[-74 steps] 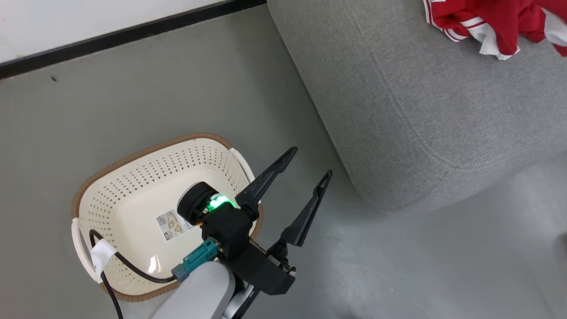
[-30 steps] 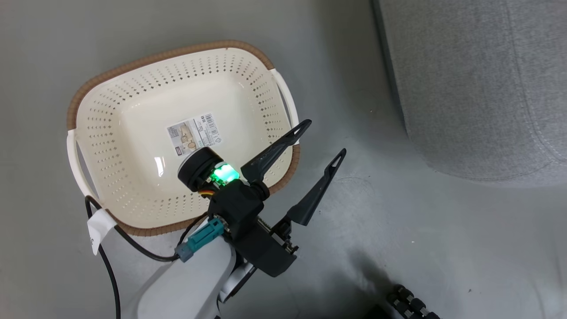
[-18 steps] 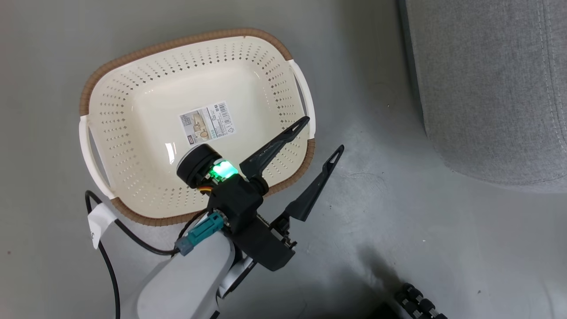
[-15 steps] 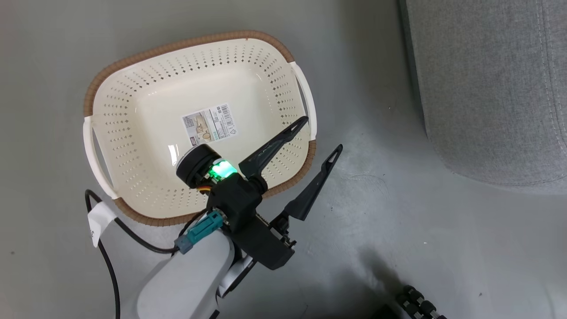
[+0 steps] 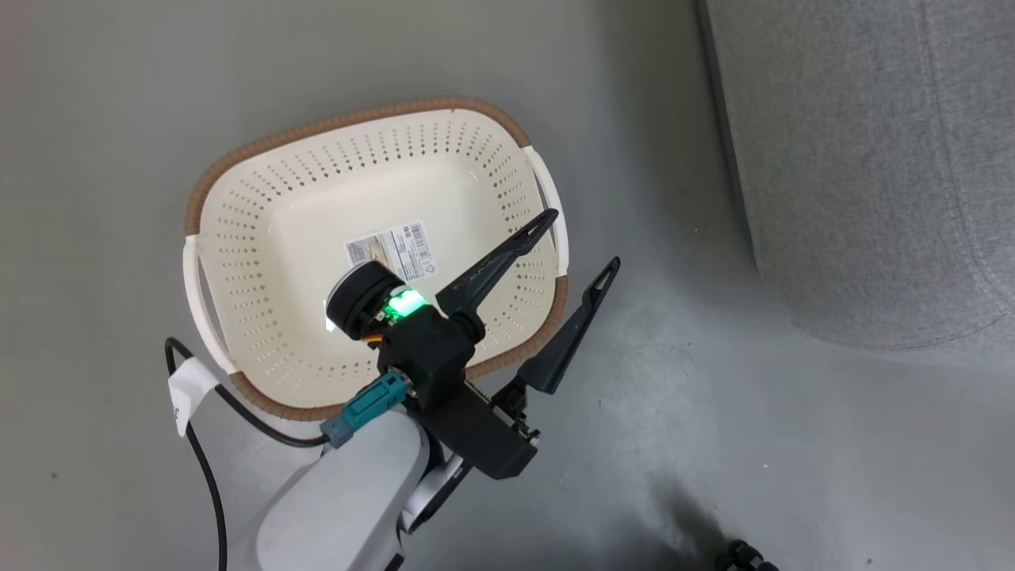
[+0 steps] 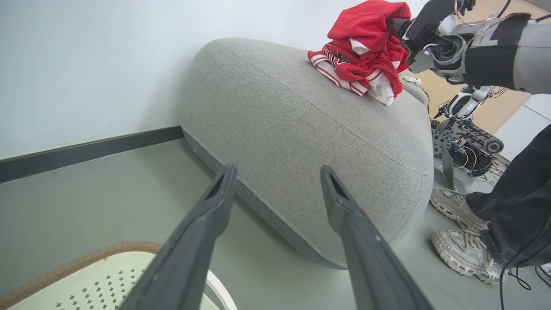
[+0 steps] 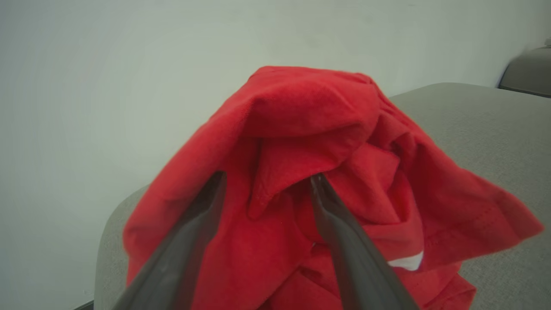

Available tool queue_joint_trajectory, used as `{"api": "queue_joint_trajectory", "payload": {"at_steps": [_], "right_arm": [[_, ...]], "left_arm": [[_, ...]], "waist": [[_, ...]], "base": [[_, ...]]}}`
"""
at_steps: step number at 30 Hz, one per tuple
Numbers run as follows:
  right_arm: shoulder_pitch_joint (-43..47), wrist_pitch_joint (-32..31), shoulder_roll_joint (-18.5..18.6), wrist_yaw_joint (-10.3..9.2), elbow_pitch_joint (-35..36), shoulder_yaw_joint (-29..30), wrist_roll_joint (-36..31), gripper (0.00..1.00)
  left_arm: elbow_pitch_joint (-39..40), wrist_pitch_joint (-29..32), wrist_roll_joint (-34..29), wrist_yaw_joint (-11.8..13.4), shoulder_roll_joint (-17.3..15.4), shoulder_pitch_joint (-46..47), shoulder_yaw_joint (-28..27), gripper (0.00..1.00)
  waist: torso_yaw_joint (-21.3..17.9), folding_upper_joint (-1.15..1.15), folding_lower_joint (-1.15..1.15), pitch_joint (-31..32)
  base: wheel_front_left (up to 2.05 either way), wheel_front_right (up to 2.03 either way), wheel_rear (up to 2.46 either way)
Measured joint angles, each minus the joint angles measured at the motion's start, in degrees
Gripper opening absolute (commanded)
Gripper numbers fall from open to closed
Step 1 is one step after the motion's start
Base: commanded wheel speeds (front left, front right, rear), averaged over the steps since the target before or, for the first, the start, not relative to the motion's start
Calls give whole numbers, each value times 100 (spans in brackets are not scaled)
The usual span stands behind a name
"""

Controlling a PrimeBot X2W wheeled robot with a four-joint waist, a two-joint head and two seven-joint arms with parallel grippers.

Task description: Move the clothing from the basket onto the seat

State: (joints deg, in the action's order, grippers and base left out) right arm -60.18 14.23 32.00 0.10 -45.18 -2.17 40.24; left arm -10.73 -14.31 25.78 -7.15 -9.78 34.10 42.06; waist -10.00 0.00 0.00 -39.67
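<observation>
**Clothing (image 6: 363,51) heaped on top of the seat (image 6: 301,129)**

Nearest the robot, the left gripper (image 5: 581,239) hangs with its two dark fingers spread wide. One finger is over the basket's (image 5: 254,262) seat-side wall, the other over the grey floor (image 5: 119,119) between basket and seat. The basket stands on the floor near the seat's rounded end, apart from it, with its sticker label (image 5: 392,247) showing on the bottom.

Farther on, atop the seat, the clothing lies in a crumpled red heap: a jersey (image 6: 340,71) with white striped trim below, plain red fabric (image 7: 310,112) bunched above. The right gripper (image 7: 267,175) is at the heap's top — its fingers stand apart, with a fold of the plain red fabric between their tips.

Beside the seat, a person's pale shoes (image 6: 456,249) and dark trouser leg (image 6: 516,193) show. Behind the seat rises a pale wall (image 6: 86,64).
</observation>
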Motion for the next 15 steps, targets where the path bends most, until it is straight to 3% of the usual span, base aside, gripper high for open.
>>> {"api": "queue_joint_trajectory", "payload": {"at_steps": [15], "right_arm": [[1114,5,-383,350,277,-220,-154,100]], "left_arm": [[-291,0,267,-1,202,-213,-264,100]], "waist": [[107,0,-1,899]], "base": [[0,0,0]]}}
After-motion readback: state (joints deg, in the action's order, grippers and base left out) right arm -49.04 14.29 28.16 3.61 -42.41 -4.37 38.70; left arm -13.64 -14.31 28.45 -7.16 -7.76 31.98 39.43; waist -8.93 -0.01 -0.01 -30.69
